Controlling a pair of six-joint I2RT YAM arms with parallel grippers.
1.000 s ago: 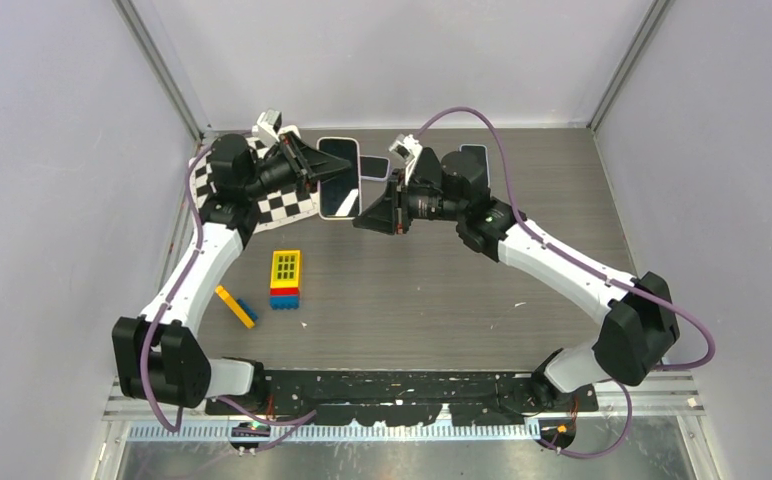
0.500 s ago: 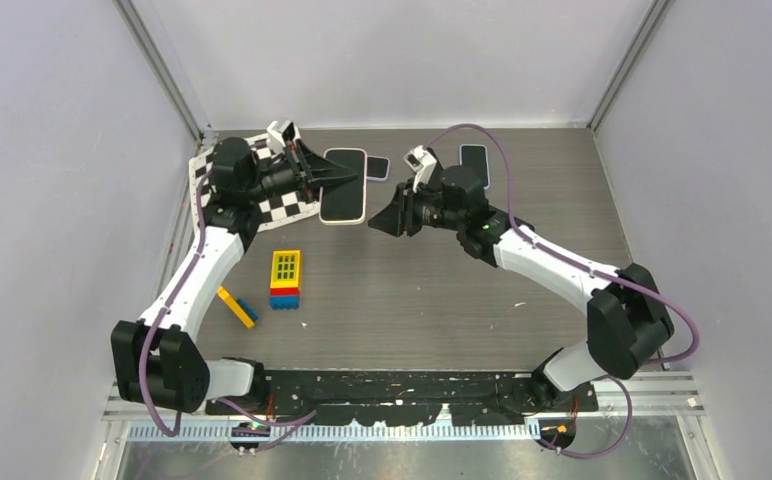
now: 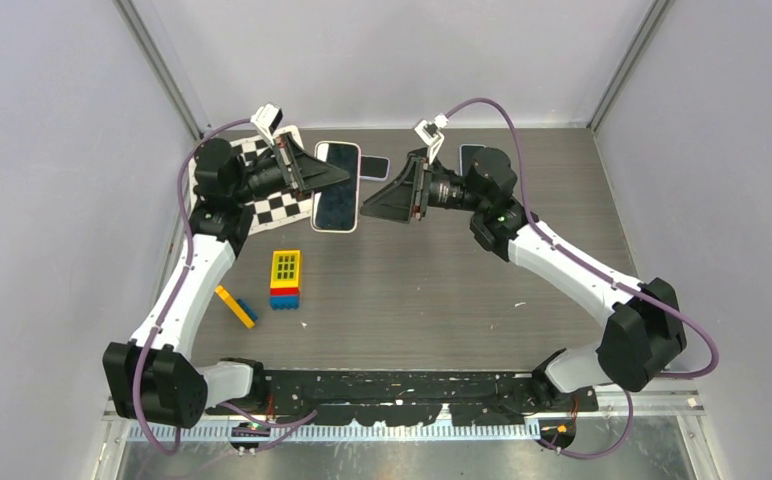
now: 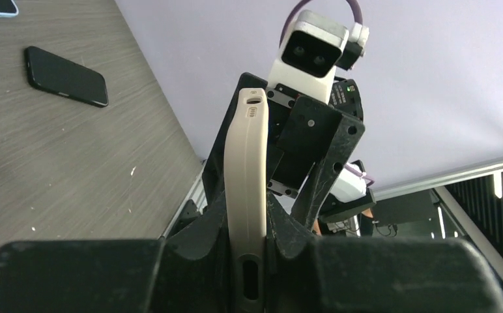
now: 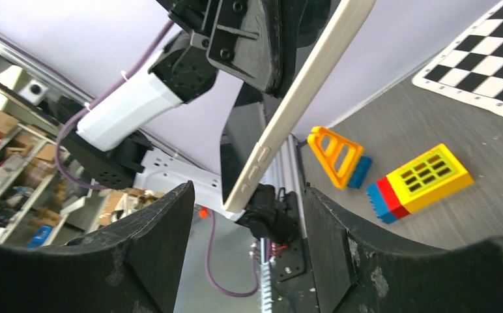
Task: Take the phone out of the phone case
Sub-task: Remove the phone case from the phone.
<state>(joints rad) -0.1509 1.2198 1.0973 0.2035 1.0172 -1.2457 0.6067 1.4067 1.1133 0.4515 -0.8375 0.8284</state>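
Observation:
The phone, its dark screen [image 3: 335,200] facing up in a cream phone case [image 3: 314,218], hangs above the table's back. My left gripper [image 3: 340,180] is shut on one long side of it. In the left wrist view the case [image 4: 244,163] stands edge-on, clamped in the left gripper [image 4: 245,218]. My right gripper [image 3: 372,206] is open just right of the phone, apart from it. In the right wrist view the cased phone [image 5: 294,104] slants edge-on beyond the open right gripper [image 5: 249,254], not between its fingers [image 5: 154,248].
A checkerboard sheet [image 3: 262,200] lies under the left arm. A yellow, red and blue brick stack [image 3: 285,279] and a yellow and blue piece [image 3: 236,305] lie at mid-left. A black phone [image 3: 474,157] and a pale-cased one [image 3: 374,166] lie at the back.
My right gripper has opened and lifted slightly beside the phone. The left arm has shifted and tilted the cased phone a little, still shut on it.

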